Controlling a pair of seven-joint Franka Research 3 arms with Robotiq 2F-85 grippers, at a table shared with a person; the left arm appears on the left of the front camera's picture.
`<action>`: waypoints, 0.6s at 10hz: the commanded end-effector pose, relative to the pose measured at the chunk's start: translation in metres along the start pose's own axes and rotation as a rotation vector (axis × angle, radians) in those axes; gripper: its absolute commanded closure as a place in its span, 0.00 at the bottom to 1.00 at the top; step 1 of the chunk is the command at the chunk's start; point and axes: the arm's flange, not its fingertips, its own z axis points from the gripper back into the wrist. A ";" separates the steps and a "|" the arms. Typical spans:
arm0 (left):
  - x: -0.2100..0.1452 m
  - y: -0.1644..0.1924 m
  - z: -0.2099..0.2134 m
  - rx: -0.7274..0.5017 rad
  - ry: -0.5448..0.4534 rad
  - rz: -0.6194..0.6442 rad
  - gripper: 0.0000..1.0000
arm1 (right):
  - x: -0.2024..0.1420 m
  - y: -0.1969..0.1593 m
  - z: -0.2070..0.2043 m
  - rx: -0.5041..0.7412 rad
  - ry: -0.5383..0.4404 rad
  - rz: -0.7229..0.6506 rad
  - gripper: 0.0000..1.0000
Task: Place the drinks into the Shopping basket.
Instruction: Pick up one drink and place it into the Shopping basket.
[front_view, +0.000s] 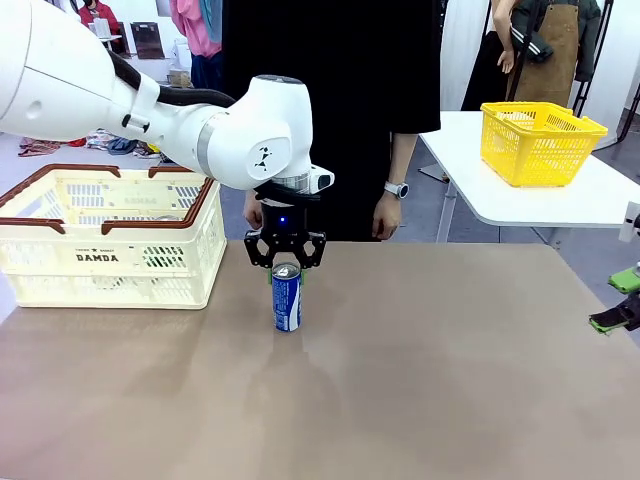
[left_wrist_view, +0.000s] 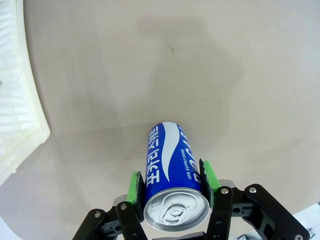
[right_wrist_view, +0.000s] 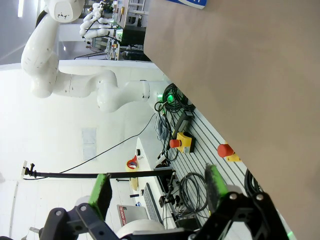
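A blue drink can (front_view: 287, 300) with white print stands upright on the brown table, a little right of the Shopping basket (front_view: 110, 245). My left gripper (front_view: 286, 262) comes down from above and is shut on the can's upper part. In the left wrist view the green pads (left_wrist_view: 207, 175) press both sides of the can (left_wrist_view: 167, 165) just below its silver top. The cream-white Shopping basket with its brown rim sits at the table's far left, and its wall (left_wrist_view: 17, 100) shows beside the can. My right gripper (front_view: 620, 300) is open and holds nothing at the table's right edge, its fingers (right_wrist_view: 215, 182) spread wide.
A person in black (front_view: 330, 110) stands at the far side of the table, right behind the can, hands hanging down. A yellow mesh basket (front_view: 540, 140) sits on a separate white table at the back right. The brown tabletop (front_view: 420, 380) stretches bare toward the front and right.
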 end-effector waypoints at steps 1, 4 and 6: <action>0.003 0.002 -0.002 -0.010 0.031 -0.013 1.00 | -0.001 0.003 0.002 -0.001 0.008 -0.013 0.00; 0.003 0.004 -0.003 -0.029 0.047 -0.018 1.00 | -0.001 0.003 0.002 -0.001 0.008 -0.013 0.00; 0.002 0.008 -0.002 -0.045 0.071 -0.026 1.00 | -0.001 0.003 0.002 -0.001 0.008 -0.013 0.00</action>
